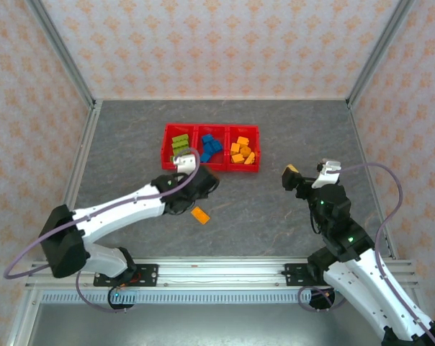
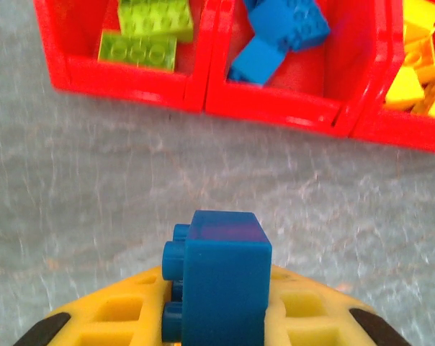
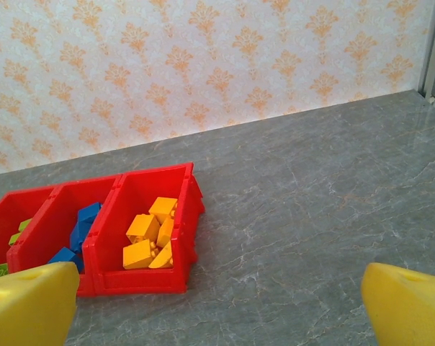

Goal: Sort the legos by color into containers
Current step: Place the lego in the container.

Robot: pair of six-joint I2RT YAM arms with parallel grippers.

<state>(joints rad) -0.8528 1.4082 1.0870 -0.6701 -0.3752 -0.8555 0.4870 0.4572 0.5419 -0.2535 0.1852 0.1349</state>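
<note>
We find the left gripper closed on a blue brick, just short of the red tray and facing its middle compartment; the right gripper stands wide open, to the right of the tray; green bricks lie in the left compartment, blue bricks in the middle, orange-yellow bricks in the right; one orange brick lies on the table beside the left arm.

text: none can be read.
red tray: plain walls, with no label or number legible.
blue brick: studs are blurred, and any maker's mark on them is too small to tell.
wallpaper: a repeating orange floral ornament, no letters.
</note>
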